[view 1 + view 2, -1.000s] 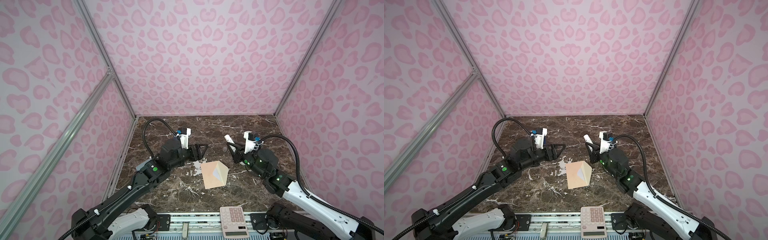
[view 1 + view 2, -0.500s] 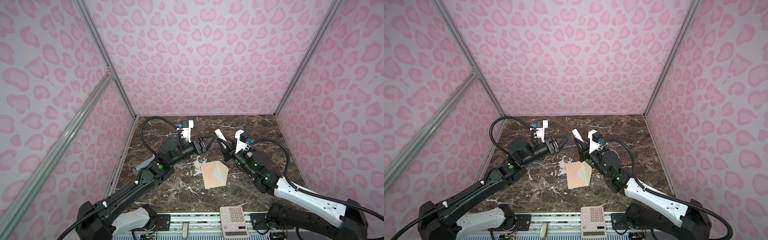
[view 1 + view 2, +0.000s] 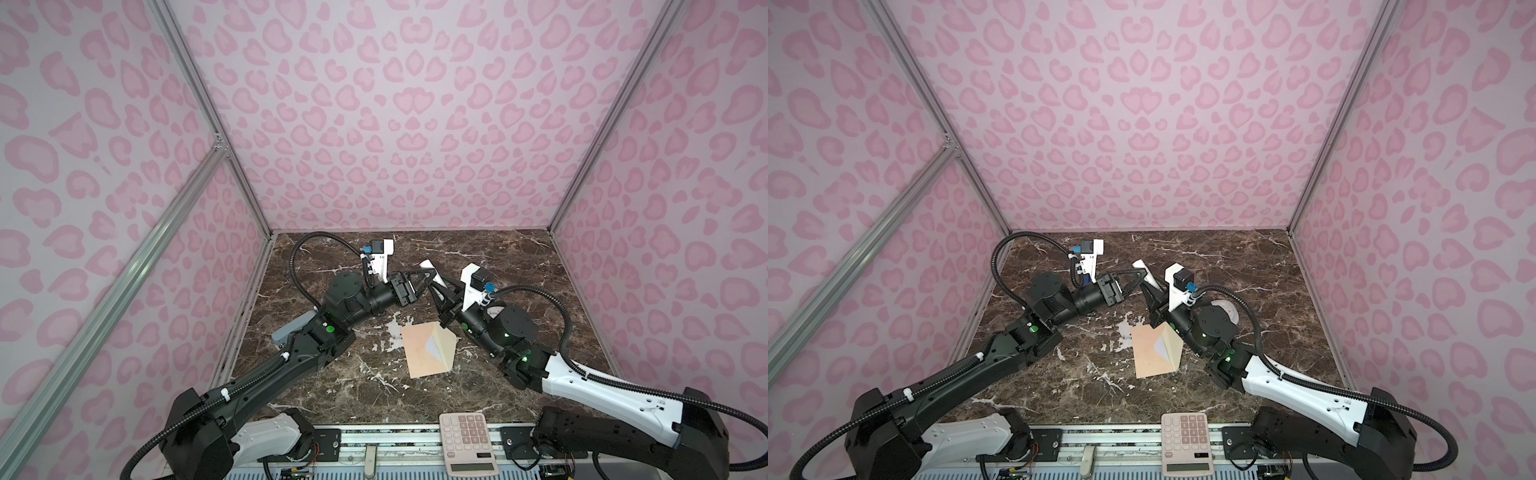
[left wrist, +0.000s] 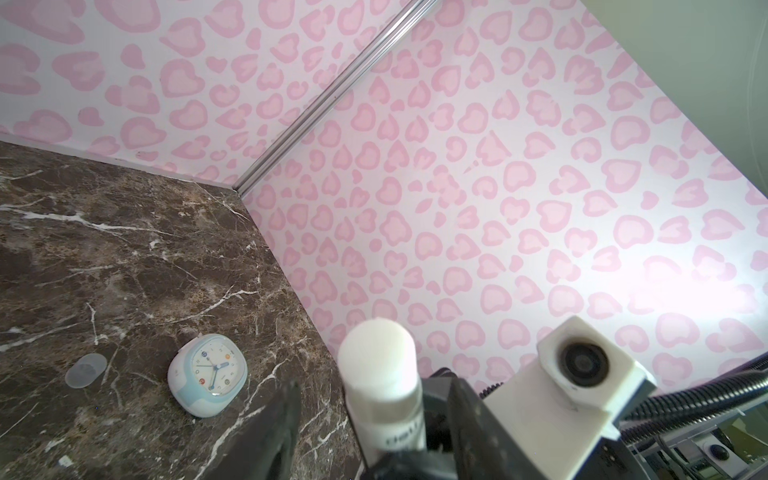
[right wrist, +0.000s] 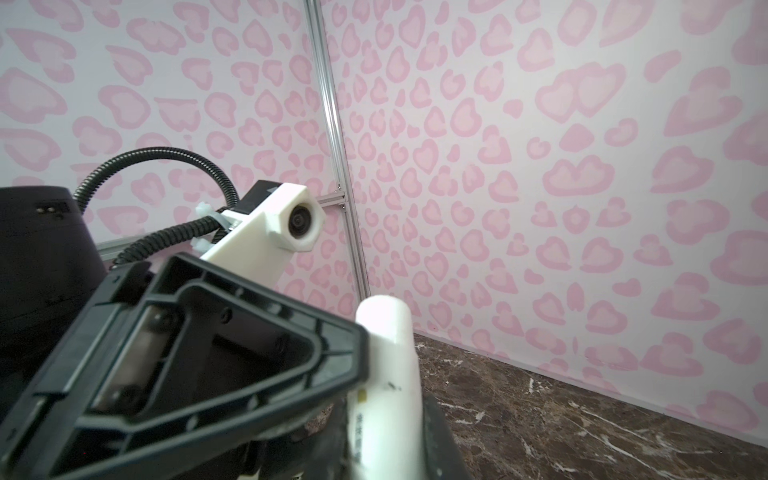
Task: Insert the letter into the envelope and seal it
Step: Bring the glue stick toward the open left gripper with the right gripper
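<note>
My right claw [image 3: 446, 291] pinches the light, stiff, likely slippery glue stick [image 4: 378, 365] by its lower end, my left claw [image 3: 428, 276] spread around its top, the flimsy envelope [image 3: 424, 353] beneath both

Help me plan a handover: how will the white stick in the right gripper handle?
The white stick looks rigid, so firm pinching seems safe. Its smooth round body may slip in a grip. Laid on the table, it would likely roll.
</note>
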Available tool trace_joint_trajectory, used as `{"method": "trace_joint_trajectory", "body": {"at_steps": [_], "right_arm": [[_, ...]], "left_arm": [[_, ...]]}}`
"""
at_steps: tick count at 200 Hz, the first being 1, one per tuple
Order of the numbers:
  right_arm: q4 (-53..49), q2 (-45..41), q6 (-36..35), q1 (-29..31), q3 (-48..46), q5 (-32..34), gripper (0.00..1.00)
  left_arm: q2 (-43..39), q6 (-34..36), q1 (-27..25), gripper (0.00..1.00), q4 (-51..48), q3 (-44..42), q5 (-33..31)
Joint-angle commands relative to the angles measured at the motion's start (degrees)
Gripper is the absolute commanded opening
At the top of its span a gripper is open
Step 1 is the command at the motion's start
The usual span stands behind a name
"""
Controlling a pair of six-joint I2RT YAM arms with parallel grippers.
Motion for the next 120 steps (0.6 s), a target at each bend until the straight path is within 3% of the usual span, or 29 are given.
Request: {"method": "trace_joint_trajectory", "body": {"at_steps": [1,39,73,83,106,120], "right_arm": [[3.25,0.80,-2.49,0.89,0.42,1.38,0.00],[2.72,1.97,-5.46,1.54,0.19,3.30,0.00],[2.70,2.52,-7.78,1.92,-0.68,4.53,0.00],[2.60,2.58,-8.28,2.04,-0.99,4.21,0.06],[-0.34,2.32,-9.46,2.06,-0.76,1.17,0.31],[-4.34,1.86,-10.03,2.06,-0.12,-2.23,0.41]], "left_arm": [[0.72,-1.79,0.05,0.50,5.18,-0.23,1.88],[1.03,-1.84,0.05,0.31,4.92,0.11,2.54],[0.77,-1.25,0.05,0.20,3.54,0.19,2.71],[0.63,-1.04,0.10,0.17,3.13,0.03,2.55],[0.18,0.05,0.14,0.13,1.55,0.11,2.23],[-0.23,1.28,0.23,0.12,-0.61,0.63,1.78]]}}
